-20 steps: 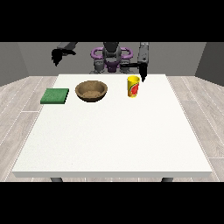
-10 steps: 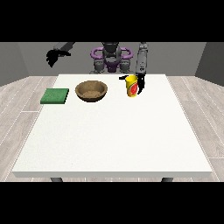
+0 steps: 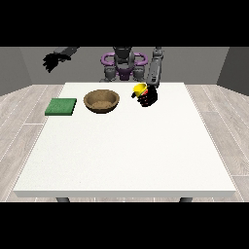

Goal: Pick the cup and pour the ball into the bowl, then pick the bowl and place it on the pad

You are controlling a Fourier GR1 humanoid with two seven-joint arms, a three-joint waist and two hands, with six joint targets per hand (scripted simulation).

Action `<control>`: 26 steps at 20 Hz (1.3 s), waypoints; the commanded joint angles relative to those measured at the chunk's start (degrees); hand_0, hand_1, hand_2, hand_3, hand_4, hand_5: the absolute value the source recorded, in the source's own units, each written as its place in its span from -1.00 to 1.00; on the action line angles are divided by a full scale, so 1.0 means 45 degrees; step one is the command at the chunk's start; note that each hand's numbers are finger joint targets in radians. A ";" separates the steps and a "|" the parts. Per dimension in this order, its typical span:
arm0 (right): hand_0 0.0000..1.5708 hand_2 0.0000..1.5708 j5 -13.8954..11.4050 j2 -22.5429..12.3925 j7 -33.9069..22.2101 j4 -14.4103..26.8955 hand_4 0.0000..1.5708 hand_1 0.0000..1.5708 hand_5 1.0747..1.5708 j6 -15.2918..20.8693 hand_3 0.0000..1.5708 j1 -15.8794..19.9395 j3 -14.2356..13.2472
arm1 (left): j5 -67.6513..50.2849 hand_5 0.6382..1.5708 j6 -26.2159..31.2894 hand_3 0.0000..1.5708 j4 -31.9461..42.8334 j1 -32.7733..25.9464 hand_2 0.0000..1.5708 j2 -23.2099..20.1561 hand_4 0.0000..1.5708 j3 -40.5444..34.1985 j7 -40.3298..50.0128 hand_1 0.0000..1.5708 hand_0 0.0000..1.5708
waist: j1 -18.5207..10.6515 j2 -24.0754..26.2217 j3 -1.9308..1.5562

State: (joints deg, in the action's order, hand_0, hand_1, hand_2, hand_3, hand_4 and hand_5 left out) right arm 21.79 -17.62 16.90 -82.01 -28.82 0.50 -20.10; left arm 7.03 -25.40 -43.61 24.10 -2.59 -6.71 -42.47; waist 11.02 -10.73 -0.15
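Note:
The yellow cup (image 3: 140,89) is tilted toward the view's left, lifted just off the table, with the hand at the view's right (image 3: 148,97) curled round it. A brown bowl (image 3: 101,101) stands on the table to the cup's left, a short gap away. A green pad (image 3: 61,106) lies flat further left, near the table's left edge. The hand at the view's left (image 3: 52,61) hangs raised in the air, well above and behind the pad, with nothing in it. No ball is visible.
The white table (image 3: 126,151) stretches wide toward the camera in front of the bowl, pad and cup. The robot's torso (image 3: 124,65) stands behind the table's far edge.
The hand at the view's right has closed round the cup and tipped it leftward toward the bowl. The hand at the view's left has drifted further left and up.

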 commanded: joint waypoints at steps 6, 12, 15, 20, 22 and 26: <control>-1.00 -1.00 0.0839 -0.1103 -0.2371 0.1135 -0.37 -1.00 1.00 0.0103 -1.00 0.0835 -0.0404 | 0.3970 0.96 -0.2724 1.00 0.0706 0.1760 1.00 -0.0581 0.57 0.2429 0.4739 0.68 0.68 | -0.0371 0.2472 0.0005; -1.00 -1.00 0.0202 -0.0777 -0.2824 0.1264 -0.24 -1.00 0.99 0.0951 -1.00 0.1437 0.0055 | 0.7818 0.98 -0.4136 1.00 0.2625 0.3402 1.00 -0.0839 0.53 0.4376 0.8277 0.67 0.67 | -0.0250 0.2742 -0.0009; -1.00 -1.00 -0.0486 -0.0691 -0.1925 0.2303 -0.20 -1.00 0.98 0.1169 -1.00 0.1089 -0.0173 | 0.9260 0.98 -0.3681 1.00 0.2985 0.4269 1.00 -0.0222 0.53 0.5310 1.0162 0.67 0.67 | -0.0985 0.3064 -0.0006; -1.00 -1.00 -0.0172 -0.1183 -0.2714 0.2934 -0.18 -1.00 0.97 0.1245 -1.00 0.1257 -0.0527 | 1.1525 1.00 -0.2201 0.72 0.4116 0.5237 1.00 -0.0625 0.35 0.6655 1.2307 0.49 0.49 | -0.1758 0.4173 -0.0005; -1.00 -1.00 -0.0792 -0.0635 -0.1620 0.3196 -0.19 -1.00 0.97 0.1367 -1.00 0.1073 -0.0243 | 1.2358 1.00 -0.1982 0.59 0.4288 0.6047 1.00 -0.0148 0.34 0.7008 1.3603 0.16 0.16 | -0.1760 0.3596 0.0002; -1.00 -1.00 -0.0309 -0.0714 -0.2364 0.3436 -0.17 -1.00 0.97 0.1007 -1.00 0.1618 -0.0117 | 1.3016 0.99 -0.0498 0.54 0.3815 0.6214 1.00 0.0547 0.34 0.8045 1.5819 -0.02 -0.02 | -0.1090 0.4087 0.0022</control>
State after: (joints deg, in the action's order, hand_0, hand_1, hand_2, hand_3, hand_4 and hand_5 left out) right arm 20.40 -21.42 7.15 -67.47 -24.46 6.60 -21.29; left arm 61.60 -32.43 -26.04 50.20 -1.98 25.75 20.28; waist 5.05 6.31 -0.13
